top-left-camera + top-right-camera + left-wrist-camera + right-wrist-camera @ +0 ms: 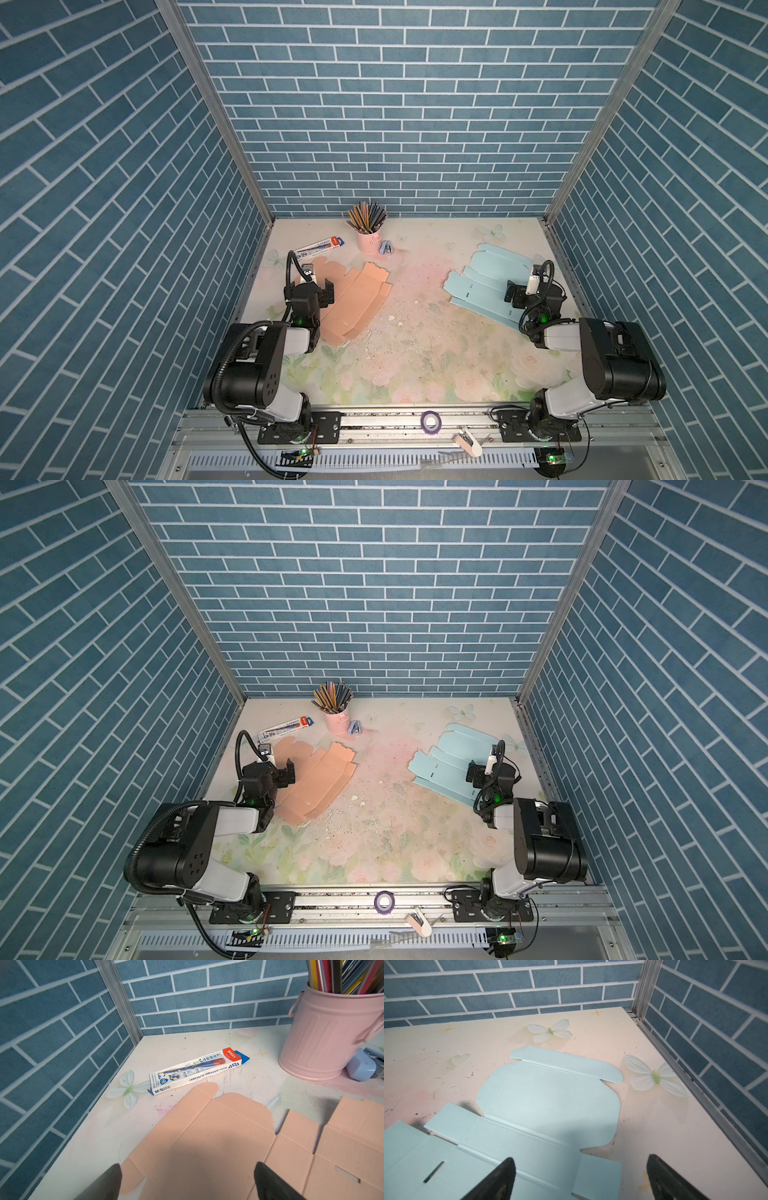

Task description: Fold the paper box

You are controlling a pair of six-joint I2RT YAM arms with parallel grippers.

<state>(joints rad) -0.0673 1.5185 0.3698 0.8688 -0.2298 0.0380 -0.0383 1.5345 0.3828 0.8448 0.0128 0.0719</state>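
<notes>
Table [436,365]: two die-cut blanks are laid flat on it, well apart, nothing folded yet.

Peach blank [357,303] is sited left, under the left arm. Light-blue blank [478,282] is sited right, under the right arm. Which one is meant cannot be told.

Left gripper [188,1167] is held wide open just above peach card, nothing gripped. Right gripper [581,1158] is likewise spread wide over blue card, empty.

Handling, as judged: thin card, very light, stiff within panels, hinged at the scored lines. Sliding on the smooth top is expected, and creasing if pinched mid-panel. No raised edge is offered flat. An outer piece is best taken, e.g. the rounded tuck flap [566,1066], with the main panel pinned by the other arm.

Clutter to be avoided near peach: pink pencil bucket [320,1039], pencil carton [197,1070] just beside its flap, small blue stapler [361,1068].
</notes>
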